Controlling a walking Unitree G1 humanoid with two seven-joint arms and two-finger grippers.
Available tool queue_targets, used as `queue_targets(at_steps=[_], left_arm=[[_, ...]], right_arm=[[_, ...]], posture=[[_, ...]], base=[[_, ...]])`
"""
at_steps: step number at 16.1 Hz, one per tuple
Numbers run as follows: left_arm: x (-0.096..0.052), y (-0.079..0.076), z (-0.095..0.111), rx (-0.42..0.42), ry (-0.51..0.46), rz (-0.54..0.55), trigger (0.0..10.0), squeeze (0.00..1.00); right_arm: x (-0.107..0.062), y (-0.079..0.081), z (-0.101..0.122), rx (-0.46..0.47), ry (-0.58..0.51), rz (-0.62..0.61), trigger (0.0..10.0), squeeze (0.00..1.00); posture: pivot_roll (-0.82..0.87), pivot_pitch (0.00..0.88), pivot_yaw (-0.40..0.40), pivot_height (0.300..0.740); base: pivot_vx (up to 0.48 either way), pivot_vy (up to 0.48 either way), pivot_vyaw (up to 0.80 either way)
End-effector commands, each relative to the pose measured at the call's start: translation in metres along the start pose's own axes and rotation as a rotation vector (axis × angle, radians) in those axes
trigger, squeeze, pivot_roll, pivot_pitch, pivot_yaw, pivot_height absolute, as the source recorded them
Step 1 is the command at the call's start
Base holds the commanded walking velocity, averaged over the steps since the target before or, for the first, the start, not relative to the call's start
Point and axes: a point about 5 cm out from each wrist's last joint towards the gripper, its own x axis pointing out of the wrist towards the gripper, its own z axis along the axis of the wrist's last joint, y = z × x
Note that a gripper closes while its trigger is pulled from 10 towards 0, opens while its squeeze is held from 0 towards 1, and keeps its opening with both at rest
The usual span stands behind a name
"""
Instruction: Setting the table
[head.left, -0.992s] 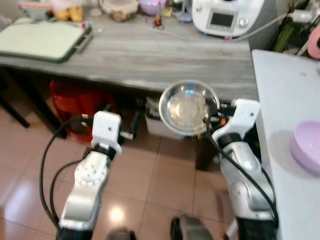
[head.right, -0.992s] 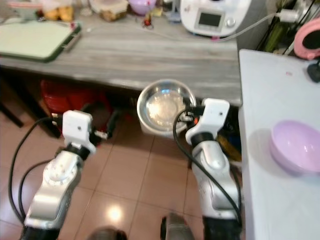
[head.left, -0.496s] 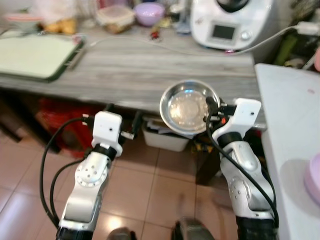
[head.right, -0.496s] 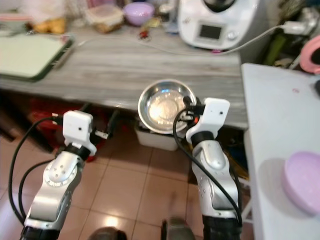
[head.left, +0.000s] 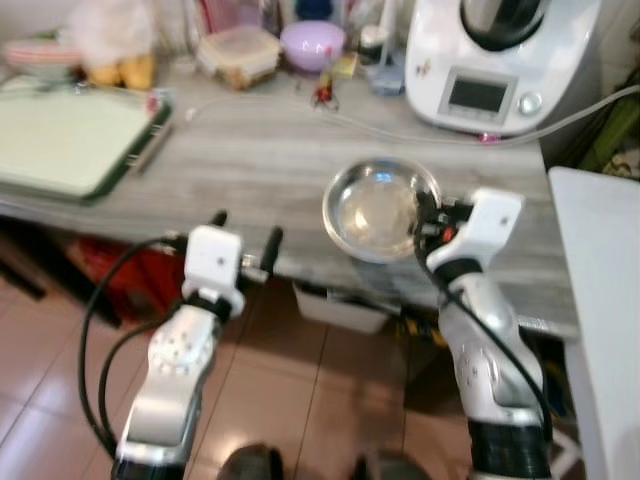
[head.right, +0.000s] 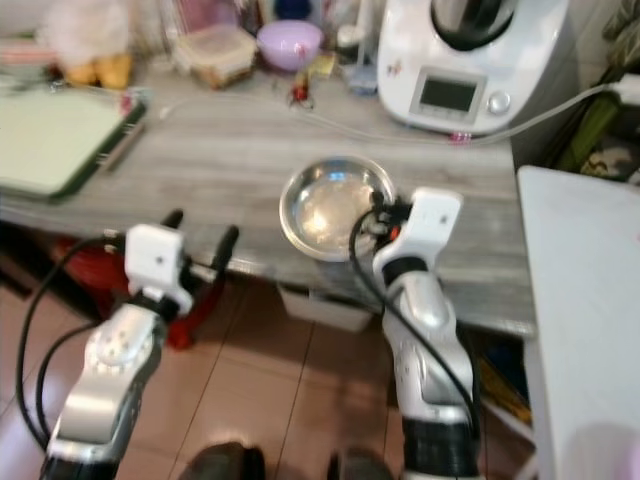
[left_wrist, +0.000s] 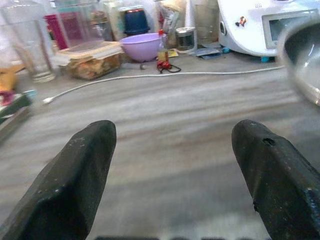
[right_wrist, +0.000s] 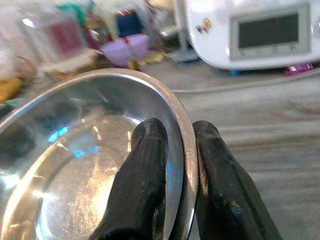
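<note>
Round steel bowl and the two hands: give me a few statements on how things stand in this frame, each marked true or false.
1. The right hand pinches the rim of the round shiny steel bowl, one finger inside and one outside. True.
2. The left hand holds a glass. False: its fingers are spread open with nothing between them, over the grey wood-grain table.
3. The steel bowl is full of food. False: its inside is bare and reflective.
4. A white kitchen machine with a small screen stands at the table's back, to the robot's right. True.
5. A lilac plastic bowl sits among the clutter at the table's back. True.
</note>
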Motion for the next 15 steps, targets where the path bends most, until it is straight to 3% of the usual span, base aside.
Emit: queue_targets(at_steps=[1,7,12,13,14,15], left_arm=[[0.001,-0.006,0.001,-0.015,-0.002,-0.017,10.0,0.0],[-0.001,-0.005,0.003,-0.026,-0.017,0.006,10.0,0.0],[-0.001,-0.005,0.001,-0.05,0.009,0.023,10.0,0.0],[-0.001,-0.004,0.0,-0.052,0.014,0.032,10.0,0.0],[-0.001,-0.004,0.0,-0.052,0.016,0.034,10.0,0.0],[-0.001,-0.004,0.0,-0.054,0.018,0.036,10.0,0.0]], right_arm=[[-0.001,-0.01,-0.003,0.008,0.022,-0.046,10.0,0.0],[-0.005,-0.014,-0.033,0.079,0.182,-0.106,10.0,0.0],[0.0,-0.011,-0.051,0.053,0.316,-0.087,10.0,0.0],[0.0,-0.01,-0.055,0.058,0.351,-0.08,10.0,0.38],[-0.001,-0.008,-0.057,0.052,0.37,-0.073,10.0,1.0],[-0.001,-0.007,-0.058,0.053,0.367,-0.07,10.0,1.0]], posture=[[-0.02,0.123,0.001,0.74],[-0.01,0.125,-0.002,0.74],[0.0,0.128,-0.006,0.74],[0.0,0.127,-0.007,0.74],[0.0,0.127,-0.009,0.74],[0.0,0.127,-0.008,0.74]], base=[[0.368,0.307,0.0],[0.052,0.061,0.0],[0.0,0.0,0.0],[0.0,0.0,0.0],[0.0,0.0,0.0],[0.0,0.0,0.0]])
